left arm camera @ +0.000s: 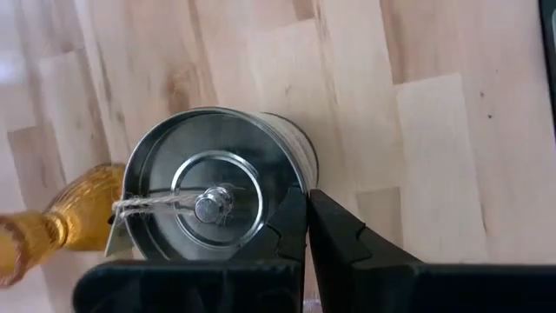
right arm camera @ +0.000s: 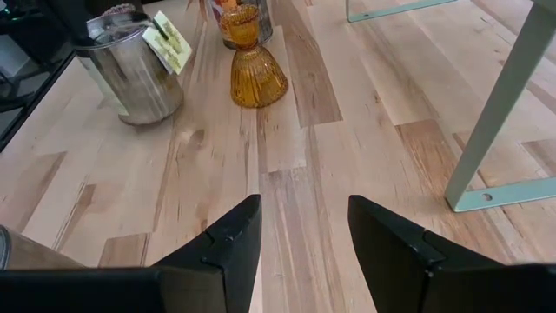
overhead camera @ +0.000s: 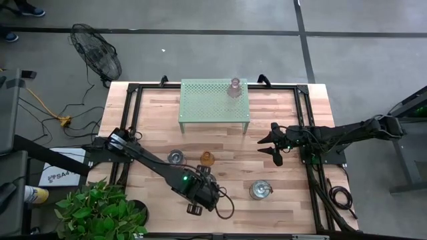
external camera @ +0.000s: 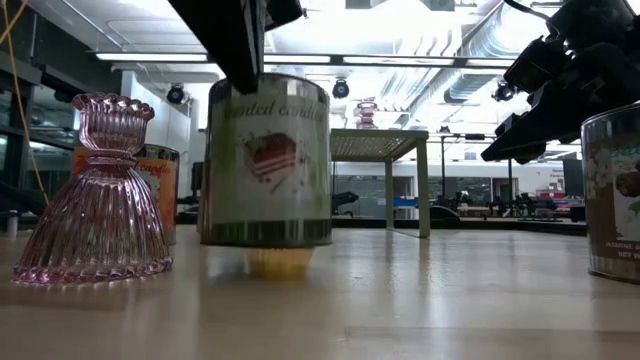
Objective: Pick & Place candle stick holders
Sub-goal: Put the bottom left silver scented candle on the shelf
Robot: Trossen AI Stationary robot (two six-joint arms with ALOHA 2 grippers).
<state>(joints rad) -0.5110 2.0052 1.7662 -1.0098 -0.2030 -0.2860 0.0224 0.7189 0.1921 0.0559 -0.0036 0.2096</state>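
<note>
A silvery jar-like candle stick holder (left arm camera: 213, 187) with a knobbed lid and a twine-tied tag hangs just above the table near its front edge, under my left gripper (left arm camera: 306, 222), which is shut on it. Just behind it stands an amber bell-shaped holder (right arm camera: 258, 68) on its wide base. A second silvery jar (overhead camera: 176, 157) and a third (overhead camera: 261, 190) rest on the table. One pink holder (external camera: 95, 200) stands near the front edge, and another (overhead camera: 234, 87) is on the green shelf (overhead camera: 207, 100). My right gripper (right arm camera: 304, 235) waits open at the right. My left gripper pinches the jar's top rim (left arm camera: 294, 202) on one side, one finger over the lid's edge and one outside the wall. The fingers come steeply from above. In the low view the jar (external camera: 265, 160) hangs upright, its bottom a little clear of the table.
The green perforated shelf stands on thin legs at the table's far middle. A black frame (overhead camera: 130, 120) runs along the table's left, right and far edges. Bare wood lies between the shelf and the jars.
</note>
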